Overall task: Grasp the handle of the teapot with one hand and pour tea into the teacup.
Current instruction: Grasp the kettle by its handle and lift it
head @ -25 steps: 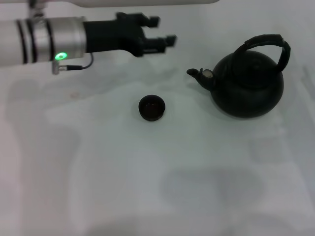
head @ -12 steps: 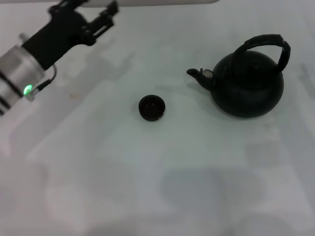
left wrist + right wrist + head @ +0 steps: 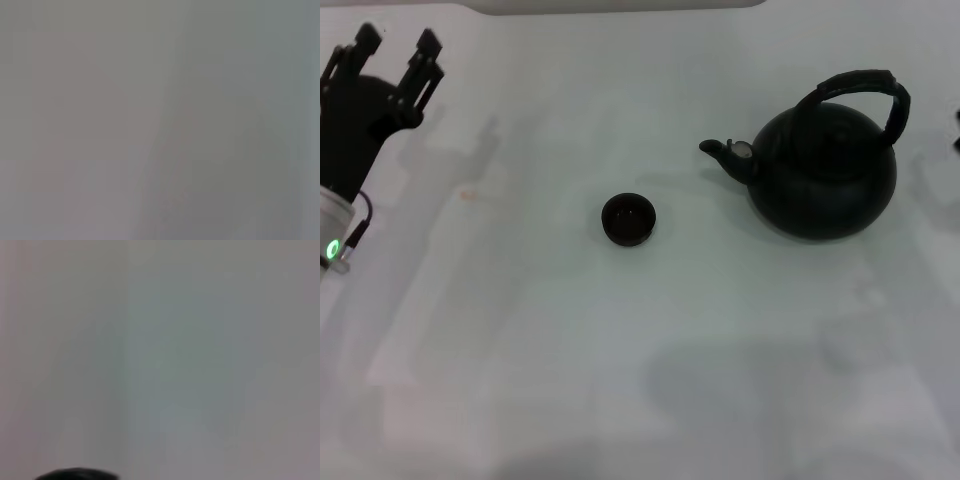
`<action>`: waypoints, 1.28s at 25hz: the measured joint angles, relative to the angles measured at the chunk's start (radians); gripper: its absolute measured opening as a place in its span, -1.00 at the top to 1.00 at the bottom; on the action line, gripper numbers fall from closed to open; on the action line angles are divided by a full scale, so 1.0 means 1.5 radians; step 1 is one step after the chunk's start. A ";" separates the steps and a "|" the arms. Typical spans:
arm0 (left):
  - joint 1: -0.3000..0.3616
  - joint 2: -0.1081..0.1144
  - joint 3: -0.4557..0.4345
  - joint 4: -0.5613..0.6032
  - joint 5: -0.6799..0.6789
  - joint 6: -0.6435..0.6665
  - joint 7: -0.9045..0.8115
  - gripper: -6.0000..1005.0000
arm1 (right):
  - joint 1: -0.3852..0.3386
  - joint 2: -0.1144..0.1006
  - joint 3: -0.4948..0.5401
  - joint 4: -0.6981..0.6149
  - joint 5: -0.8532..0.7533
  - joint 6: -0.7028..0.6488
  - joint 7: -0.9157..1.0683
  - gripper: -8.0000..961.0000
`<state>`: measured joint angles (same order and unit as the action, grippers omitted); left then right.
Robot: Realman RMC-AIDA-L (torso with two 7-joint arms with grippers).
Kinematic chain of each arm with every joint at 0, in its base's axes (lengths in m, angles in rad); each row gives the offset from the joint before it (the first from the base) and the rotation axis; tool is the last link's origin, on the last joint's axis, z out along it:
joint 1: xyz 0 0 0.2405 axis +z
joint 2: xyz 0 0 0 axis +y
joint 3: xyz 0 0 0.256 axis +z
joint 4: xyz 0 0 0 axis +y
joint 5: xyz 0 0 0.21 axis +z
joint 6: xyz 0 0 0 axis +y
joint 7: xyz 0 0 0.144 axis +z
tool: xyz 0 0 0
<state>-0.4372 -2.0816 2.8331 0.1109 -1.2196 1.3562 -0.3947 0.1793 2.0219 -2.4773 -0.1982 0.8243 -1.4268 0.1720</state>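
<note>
The left hand (image 3: 395, 45) hangs over the far left corner of the desk (image 3: 620, 380), its two fingers (image 3: 425, 55) apart and holding nothing. The right hand shows only as a dark sliver at the desk's right edge; whether it is apart or together cannot be told. The cup (image 3: 628, 219) sits mid-desk. The teapot (image 3: 825, 170) stands upright toward the far right, spout toward the cup, handle (image 3: 860, 85) arched over its lid.

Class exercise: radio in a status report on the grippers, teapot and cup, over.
Left gripper open, empty, far left. Right gripper barely in view at right edge. Teapot upright, handle free, spout toward teacup. Nothing between them.
</note>
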 joint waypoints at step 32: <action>0.010 0.000 0.001 0.001 0.001 -0.028 0.001 -0.44 | 0.063 -0.001 -0.072 -0.036 -0.002 0.117 0.149 -0.57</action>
<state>-0.4224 -2.0815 2.8346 0.1120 -1.2174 1.3141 -0.3934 0.2735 2.0210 -2.5849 -0.2519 0.8216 -1.2513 0.3961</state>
